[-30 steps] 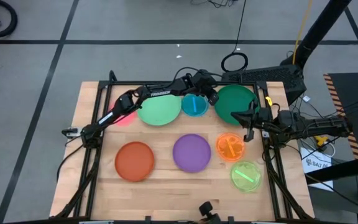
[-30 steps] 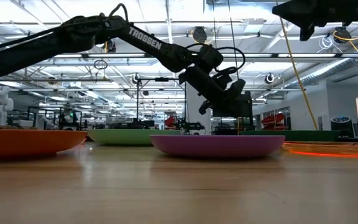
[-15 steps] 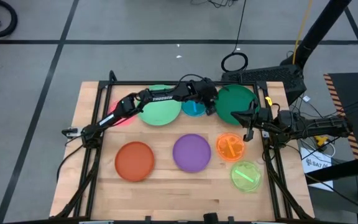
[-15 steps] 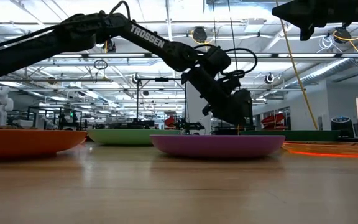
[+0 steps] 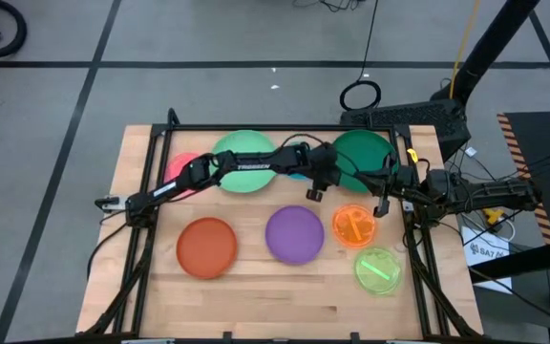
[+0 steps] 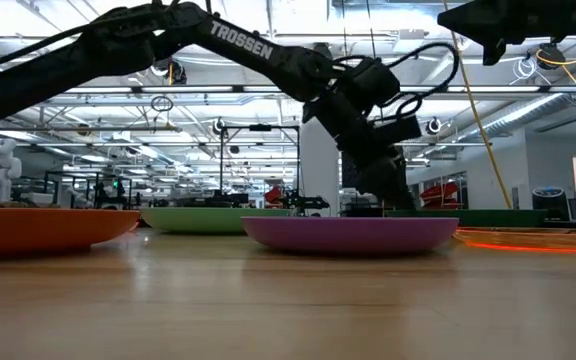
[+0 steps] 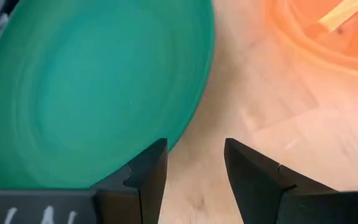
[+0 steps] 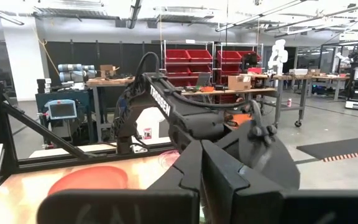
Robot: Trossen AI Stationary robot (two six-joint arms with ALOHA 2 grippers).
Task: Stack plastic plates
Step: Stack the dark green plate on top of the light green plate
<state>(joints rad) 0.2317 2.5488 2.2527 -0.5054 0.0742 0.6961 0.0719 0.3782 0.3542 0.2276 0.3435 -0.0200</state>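
Eight round plates lie flat on the wooden table in the high view: pink (image 5: 183, 166), light green (image 5: 243, 153), blue (image 5: 298, 175) mostly under my left arm, dark green (image 5: 363, 156), red-orange (image 5: 206, 247), purple (image 5: 294, 234), orange (image 5: 353, 225) and lime green (image 5: 378, 270). My left gripper (image 5: 315, 192) is open and points down over bare wood, beside the dark green plate's near rim (image 7: 185, 124). The orange plate (image 7: 328, 31) lies a little nearer the table's near edge. My right gripper (image 5: 381, 196) is shut and hovers at the table's right edge, above the table.
Black frame rails (image 5: 151, 162) run along the table's left, far and right sides. Bare wood (image 5: 256, 296) runs along the near edge. Cables and equipment sit off the table's right side (image 5: 485, 205).
My left gripper has moved from above the blue plate and the dark green plate's rim toward the table's near edge. It has tipped more steeply downward. It now stands over the wood between the dark green, purple and orange plates. No plate has moved.
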